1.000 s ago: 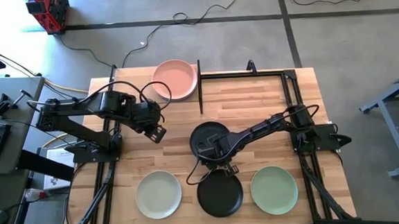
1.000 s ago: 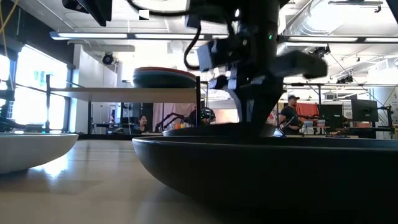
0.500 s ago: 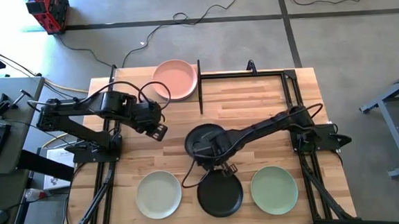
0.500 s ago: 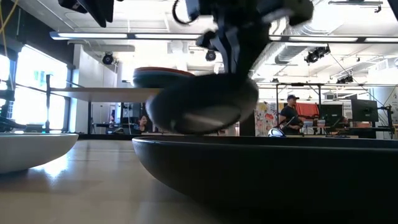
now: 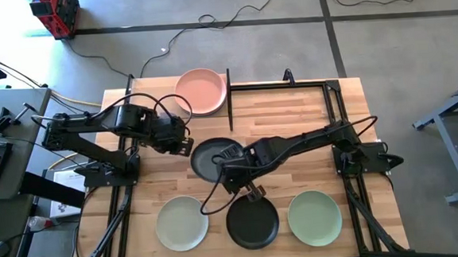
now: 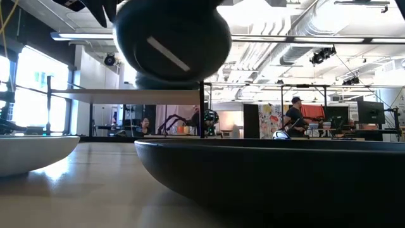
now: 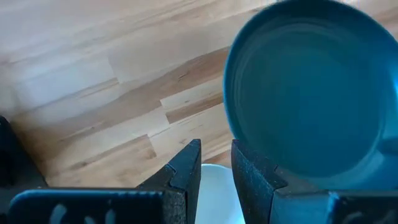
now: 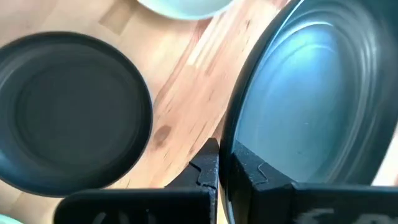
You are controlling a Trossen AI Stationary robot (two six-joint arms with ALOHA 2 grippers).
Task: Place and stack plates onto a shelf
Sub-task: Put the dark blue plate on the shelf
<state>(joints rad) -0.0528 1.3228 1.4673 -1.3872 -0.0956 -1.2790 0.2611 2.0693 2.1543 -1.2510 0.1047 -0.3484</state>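
High view: right gripper (image 5: 230,170) clamped on the rim of a round matte charcoal plate (image 5: 208,158), held above the slatted wooden tabletop (image 5: 292,124); left gripper (image 5: 184,145) just beside it.

Low view: the plate hangs airborne before the light-wood shelf (image 6: 126,95).

Left wrist view: jaws slightly parted, empty.

Right wrist view: fingers (image 8: 208,163) pinch the rim.

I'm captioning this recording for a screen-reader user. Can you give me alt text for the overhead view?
Seen from above, the right gripper holds a charcoal plate by its rim over the middle of the wooden table, with the left gripper close beside it. A pink plate sits on the shelf at the far edge; cream-green, black and sage green plates line the near edge.
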